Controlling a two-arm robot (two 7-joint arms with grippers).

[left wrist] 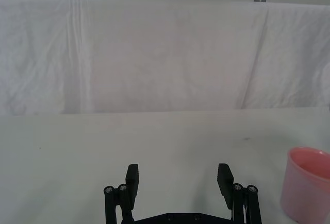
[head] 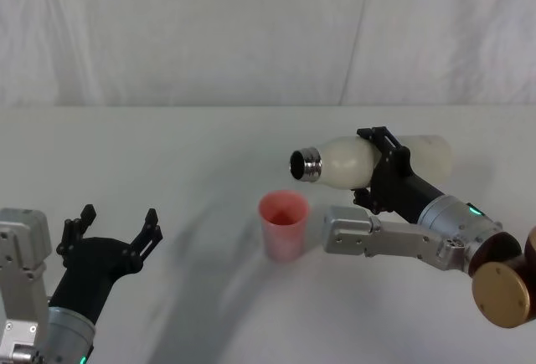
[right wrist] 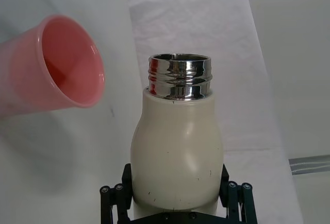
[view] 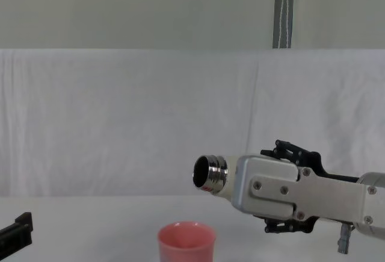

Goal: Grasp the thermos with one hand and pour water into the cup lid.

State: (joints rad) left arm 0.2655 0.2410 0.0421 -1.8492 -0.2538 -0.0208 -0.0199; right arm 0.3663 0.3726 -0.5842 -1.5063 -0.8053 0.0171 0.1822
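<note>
Right gripper (head: 383,166): clamped on thermos (head: 368,160), held level.
Left gripper (head: 117,228): spread, idle.
You: tip the neck lower, centred over the cup (head: 283,224).

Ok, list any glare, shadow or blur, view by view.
Right wrist view: bright reflections on the thermos neck, cup lid slightly soft. Head view: faint grey shadows on the table left of the cup. Chest view: even light, no glare.

The right gripper (head: 385,163) jaws clamp the thermos (head: 360,161) sideways, its steel neck past the jaws, above the cup lid (head: 284,224).
</note>
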